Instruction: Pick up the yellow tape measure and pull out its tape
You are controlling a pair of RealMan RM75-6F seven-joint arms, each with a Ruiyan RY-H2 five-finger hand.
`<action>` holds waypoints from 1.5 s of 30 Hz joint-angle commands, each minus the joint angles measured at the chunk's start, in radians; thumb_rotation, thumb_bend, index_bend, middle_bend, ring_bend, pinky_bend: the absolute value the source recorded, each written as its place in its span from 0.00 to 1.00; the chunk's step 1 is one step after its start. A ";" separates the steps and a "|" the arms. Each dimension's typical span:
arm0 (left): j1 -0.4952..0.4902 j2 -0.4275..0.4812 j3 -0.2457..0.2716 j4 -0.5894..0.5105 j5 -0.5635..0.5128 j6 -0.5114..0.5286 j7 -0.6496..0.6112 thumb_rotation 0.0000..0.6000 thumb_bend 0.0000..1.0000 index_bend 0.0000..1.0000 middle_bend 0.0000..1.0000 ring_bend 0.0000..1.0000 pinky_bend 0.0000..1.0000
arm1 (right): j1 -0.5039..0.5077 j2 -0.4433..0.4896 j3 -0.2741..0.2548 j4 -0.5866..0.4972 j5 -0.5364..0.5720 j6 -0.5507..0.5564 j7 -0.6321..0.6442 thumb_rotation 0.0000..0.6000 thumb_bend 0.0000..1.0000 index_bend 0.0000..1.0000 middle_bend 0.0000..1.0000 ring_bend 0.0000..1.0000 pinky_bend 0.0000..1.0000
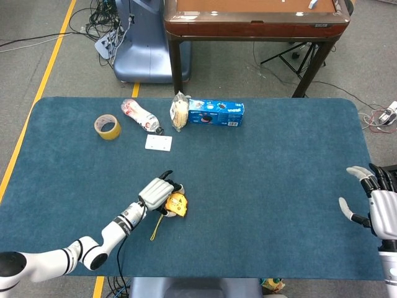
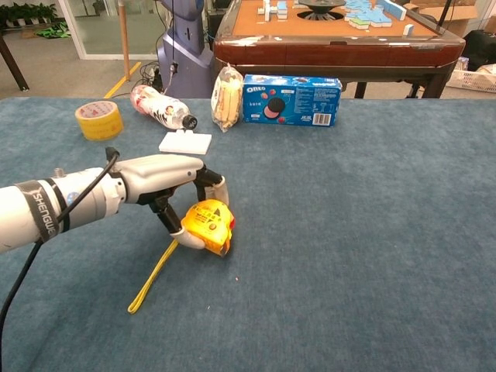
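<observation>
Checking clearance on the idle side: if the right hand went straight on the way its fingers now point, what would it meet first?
Nothing, as far as the head view shows. The right hand sits open at the table's right edge, fingers pointing toward the far edge; only bare blue cloth lies ahead. Depth is unclear from one view.

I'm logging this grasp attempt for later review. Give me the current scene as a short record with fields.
left hand: fingers at the far side of the yellow tape measure, thumb at its near side; looks gripped
tape measure: tilted, on or barely off the blue table; yellow strap trailing on the cloth
tape: not pulled out
right hand: open, at the table's right edge, holding nothing
far side: tape roll, bottle, white card, Oreo box
</observation>
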 commanded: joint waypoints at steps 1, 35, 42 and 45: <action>0.006 0.008 -0.005 -0.001 0.008 0.021 -0.023 1.00 0.15 0.53 0.54 0.35 0.03 | 0.005 0.002 -0.001 -0.008 -0.009 -0.005 -0.003 1.00 0.42 0.23 0.21 0.08 0.03; -0.005 0.304 -0.196 -0.567 -0.680 0.184 0.385 1.00 0.15 0.54 0.57 0.38 0.03 | 0.428 -0.413 0.121 -0.101 0.123 -0.343 -0.356 1.00 0.31 0.22 0.14 0.06 0.03; -0.020 0.303 -0.218 -0.590 -0.739 0.193 0.362 1.00 0.15 0.54 0.57 0.38 0.03 | 0.492 -0.522 0.153 -0.061 0.179 -0.336 -0.402 1.00 0.31 0.18 0.10 0.04 0.03; -0.027 0.305 -0.228 -0.599 -0.758 0.184 0.345 1.00 0.15 0.54 0.57 0.38 0.03 | 0.514 -0.562 0.164 -0.038 0.184 -0.324 -0.417 1.00 0.31 0.18 0.10 0.04 0.03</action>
